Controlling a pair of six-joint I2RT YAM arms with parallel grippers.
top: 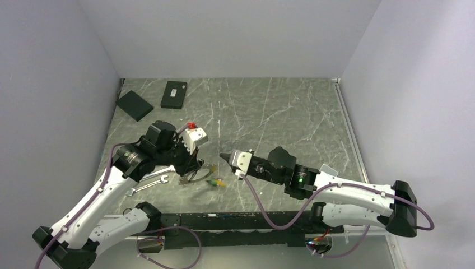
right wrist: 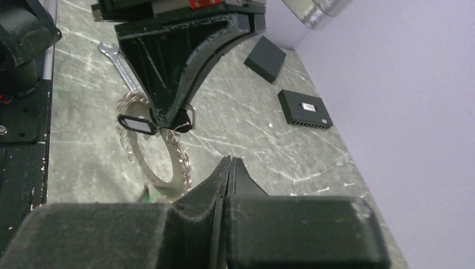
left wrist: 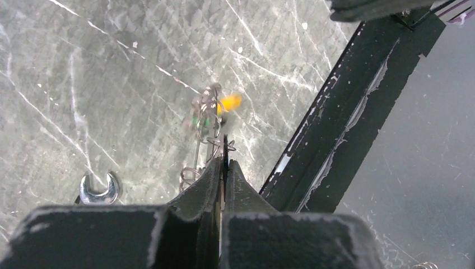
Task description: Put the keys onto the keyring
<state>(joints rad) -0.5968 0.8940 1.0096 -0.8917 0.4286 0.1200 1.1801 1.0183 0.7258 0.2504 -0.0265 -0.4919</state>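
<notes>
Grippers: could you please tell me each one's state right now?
Left gripper: closed, pinching the keyring.
Right gripper: closed, holding nothing.

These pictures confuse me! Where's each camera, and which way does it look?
Top: high behind, looking down on left arm, right arm and grey marble table.
Left wrist: looks down past own shut jaws at thin toothed metal keyring.
Right wrist: looks sideways past own shut jaws at left jaws.
Shared: both wrist views show the keyring and a silver wrench.
</notes>
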